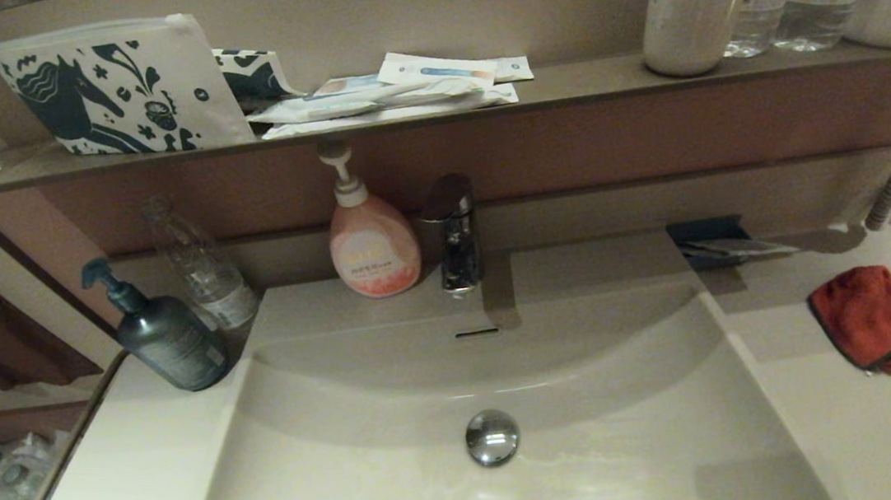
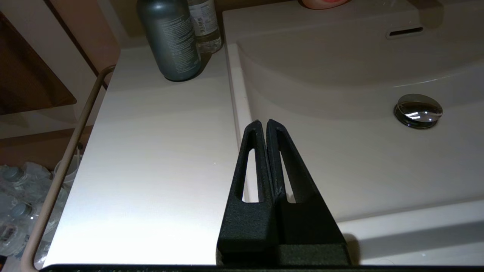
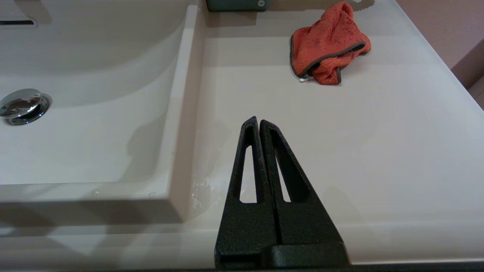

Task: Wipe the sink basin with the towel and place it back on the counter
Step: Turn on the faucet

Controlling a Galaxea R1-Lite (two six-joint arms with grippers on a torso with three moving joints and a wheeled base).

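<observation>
The red-orange towel (image 1: 869,319) with a dark grey border lies crumpled on the off-white counter (image 1: 868,412) to the right of the sink basin (image 1: 402,470); the right wrist view shows the towel (image 3: 328,43) too. The basin has a chrome drain stopper (image 1: 492,436) and an overflow slot (image 1: 476,333). My right gripper (image 3: 258,120) is shut and empty, above the near right counter (image 3: 370,143), well short of the towel. My left gripper (image 2: 264,121) is shut and empty over the basin's left rim (image 2: 239,109). Neither gripper appears in the head view.
A dark green pump bottle (image 1: 164,333) and a clear bottle (image 1: 203,267) stand on the left counter. A pink soap dispenser (image 1: 372,241) and chrome tap (image 1: 454,232) sit behind the basin. A dark holder (image 1: 714,242) is at the back right. Cups and bottles stand on the shelf (image 1: 561,85).
</observation>
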